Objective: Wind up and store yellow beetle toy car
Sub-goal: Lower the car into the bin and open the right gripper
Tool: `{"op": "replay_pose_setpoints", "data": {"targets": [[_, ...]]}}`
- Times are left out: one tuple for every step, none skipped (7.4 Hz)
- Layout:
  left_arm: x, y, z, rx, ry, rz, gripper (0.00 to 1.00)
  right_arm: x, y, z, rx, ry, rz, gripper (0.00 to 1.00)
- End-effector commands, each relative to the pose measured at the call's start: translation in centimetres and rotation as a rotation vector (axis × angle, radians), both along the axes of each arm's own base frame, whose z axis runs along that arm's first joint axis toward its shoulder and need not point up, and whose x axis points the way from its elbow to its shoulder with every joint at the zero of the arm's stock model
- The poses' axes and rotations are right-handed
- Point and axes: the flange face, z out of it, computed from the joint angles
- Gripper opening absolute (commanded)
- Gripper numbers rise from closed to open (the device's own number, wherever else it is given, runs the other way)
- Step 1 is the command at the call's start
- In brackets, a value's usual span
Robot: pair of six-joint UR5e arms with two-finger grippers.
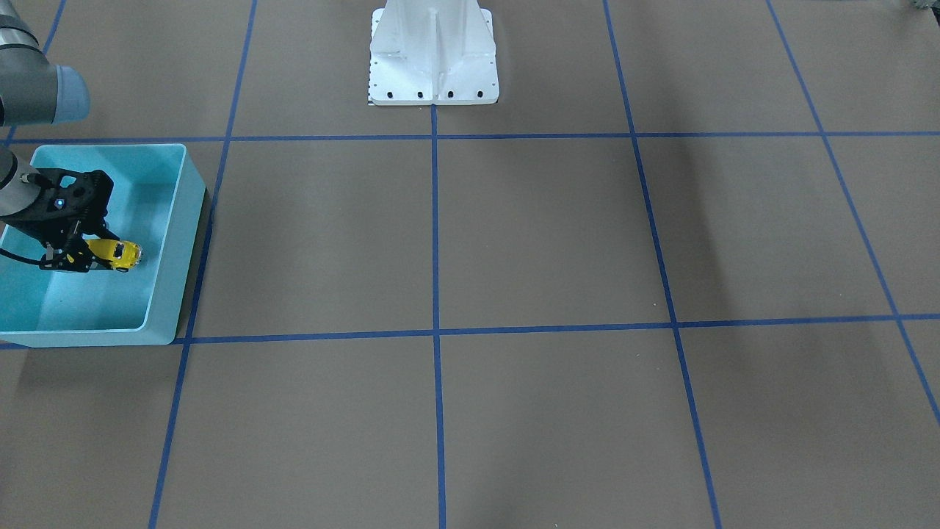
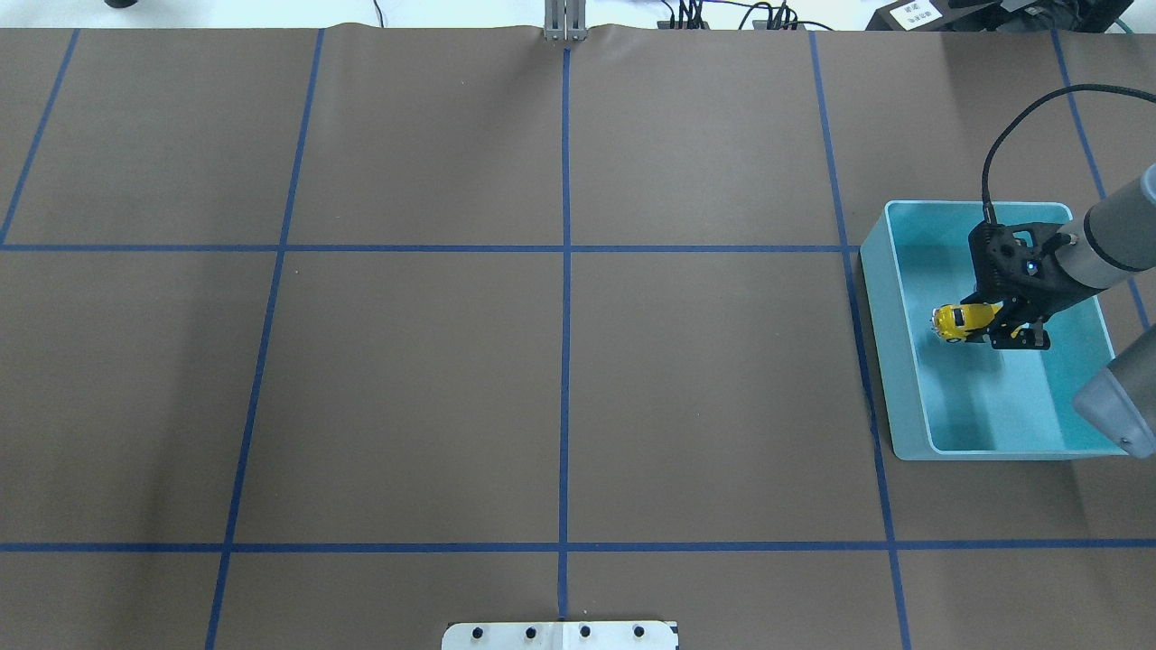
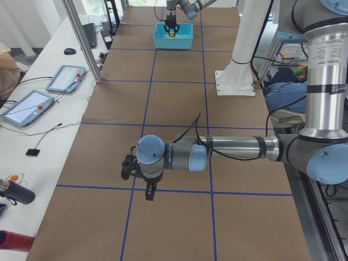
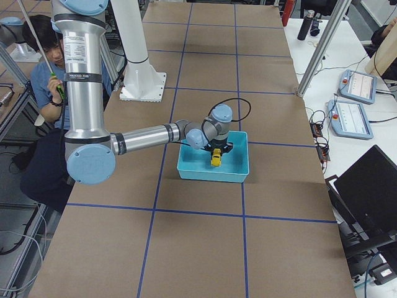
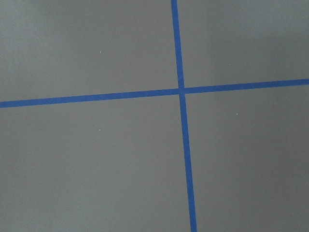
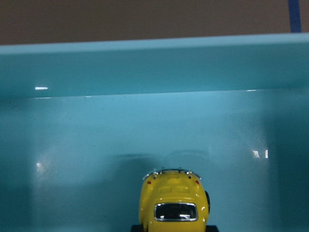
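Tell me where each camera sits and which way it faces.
Front-facing: across table, facing white robot base; right gripper holds tiny glossy yellow beetle toy car.
Overhead: behind robot, looking down; shares car and turquoise plastic bin.
Left: table's left end; left arm near.
Right: table's right end; right arm near.
Left wrist: down on blue tape cross.
Right wrist: into bin, over car.

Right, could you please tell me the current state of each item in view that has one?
yellow beetle toy car: gripped ahead of its rear, inside the bin; whether it touches the floor cannot be told.
turquoise bin: upright, open-topped, with the car inside.
right end effector: shut on the car, down inside the bin.
left end effector: pointing down, far from the bin; open or shut cannot be told.
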Motion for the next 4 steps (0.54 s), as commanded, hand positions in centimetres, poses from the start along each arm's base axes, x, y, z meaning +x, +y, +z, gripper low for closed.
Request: {"op": "replay_pose_setpoints", "data": {"targets": [[0.0, 0.1, 0.1, -0.003, 0.0, 0.0, 1.0, -0.3, 0.2, 0.0, -0.007, -0.002, -0.002, 0.58], [0.0, 0.0, 0.0, -0.001, 0.001, 0.0, 1.0, -0.3, 0.3, -0.5, -0.004, -0.01, -0.001, 1.0], [0.0, 0.0, 0.0, 0.001, 0.001, 0.0, 1.0, -0.4, 0.4, -0.9, -0.011, -0.025, -0.01, 1.0], [0.0, 0.1, 0.0, -0.001, 0.001, 0.0, 1.0, -0.3, 0.5, -1.6, -0.005, -0.036, -0.008, 1.0]]}}
